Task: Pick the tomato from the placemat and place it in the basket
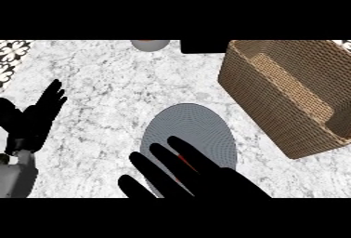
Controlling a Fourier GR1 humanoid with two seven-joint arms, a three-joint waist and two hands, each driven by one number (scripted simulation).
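Counter (pixel 103 93): white-grey marble, fills the head view.

Basket (pixel 322 135): woven, tan, upper right, set at an angle, mouth facing up, nothing visible inside. It lies up and to the right of the placemat, apart from it.

Placemat (pixel 195 128): grey oval, centre of view, long axis running up-down. Its lower part is covered by the right hand.

Right hand (pixel 205 179): black, comes in from the lower edge, fingers straight and spread, pointing up-left across the placemat's lower half. Released, not clenched; nothing visibly held.

Left hand (pixel 37 118): at the left edge, fingers up and relaxed, resting, well apart from the placemat.

Tomato (pixel 182 159): only a thin red sliver shows between 2 fingers of the right hand, on the placemat's lower half. Shape, size and long axis can't be read, as most of it is hidden. Colour red; nothing more to say about its look.

Key relation: tomato sits directly under the right hand's fingers, so the right hand is the nearer one by far. Judgement: step in hand is the grasp approach; next move calls for closing the fingers round the tomato, then carrying it up-right to the basket. Whether the fingers touch the tomato now can't be told.

Small grey round object (pixel 150 44) at the top edge, partly cut off; not relevant.
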